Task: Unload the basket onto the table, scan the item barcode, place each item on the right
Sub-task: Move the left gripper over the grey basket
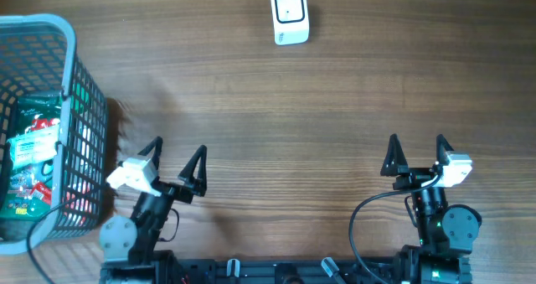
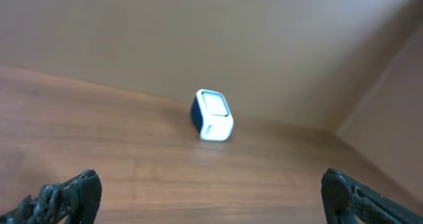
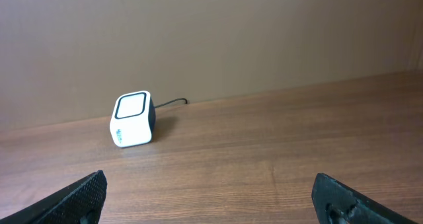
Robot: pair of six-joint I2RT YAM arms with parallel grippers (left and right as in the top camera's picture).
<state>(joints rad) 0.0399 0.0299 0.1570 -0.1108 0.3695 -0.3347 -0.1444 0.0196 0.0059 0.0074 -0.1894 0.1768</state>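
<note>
A: Where is the scanner (image 1: 290, 15)?

B: At the middle of the tabletop's (image 1: 293, 108) far edge; a small white cube with a dark-framed window on top, and its thin cable (image 3: 170, 104) runs off behind it toward the wall

A: And the goods to be scanned?

B: In the basket (image 1: 84, 91), a blue-grey mesh one at the tabletop's left edge; several packets (image 1: 33, 142) lie inside, green and red wrapping with a white label showing (which of them is the item I cannot tell, and no barcode is readable through the mesh)

A: What about the left gripper (image 1: 178, 147)?

B: Near the front edge, just beside the basket's right wall but apart from it; its jaws are spread wide with nothing between them, and the dark fingertips (image 2: 73, 191) show at the bottom corners of its wrist view with the scanner far ahead

A: The right gripper (image 1: 416, 142)?

B: Also near the front edge, toward the right side, well apart from the left one; jaws spread wide too, holding nothing

A: Anything between the arms and the scanner?

B: Only bare wood grain; a black lead (image 1: 360, 217) loops beside the right arm's base, and another (image 1: 38, 225) curls by the basket's front corner
</note>
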